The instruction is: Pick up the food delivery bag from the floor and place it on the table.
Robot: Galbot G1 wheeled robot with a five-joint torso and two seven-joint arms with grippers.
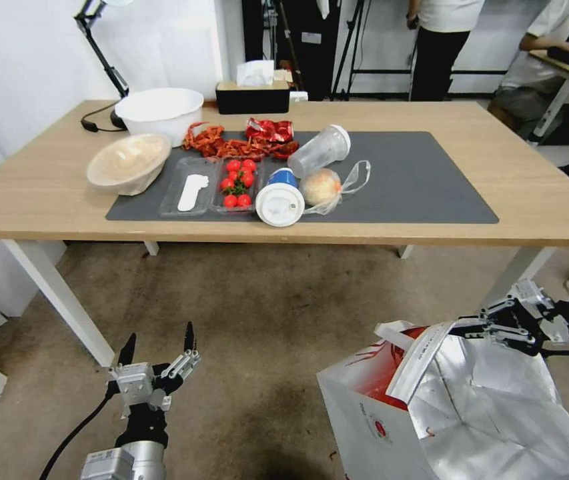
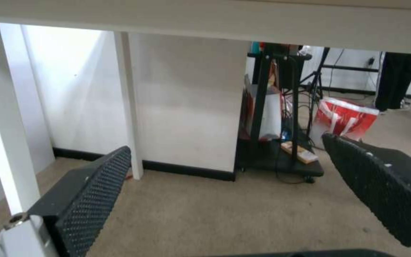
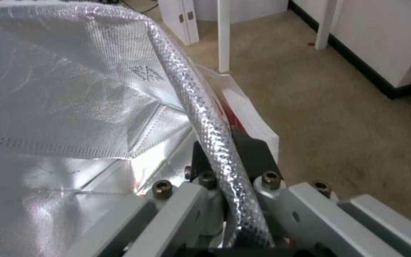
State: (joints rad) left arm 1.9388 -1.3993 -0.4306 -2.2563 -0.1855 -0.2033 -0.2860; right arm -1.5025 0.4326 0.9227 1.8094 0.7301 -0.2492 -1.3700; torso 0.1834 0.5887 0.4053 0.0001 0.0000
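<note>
Already, the bag [image 1: 471, 407] was gripped at its foil-lined rim by the right hand [image 1: 474, 328], fingers clamped, low above the floor [image 1: 264, 333] before the desk [image 1: 537, 200]. Placing on the desk remained undone. The left hand [image 1: 157, 347] was parked open.

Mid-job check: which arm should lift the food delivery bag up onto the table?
Right, most likely. The right gripper is already shut on the rim of the food delivery bag, foil edge between its fingers. The left gripper hangs open over bare floor, apart from the bag. The table stands just ahead.
</note>
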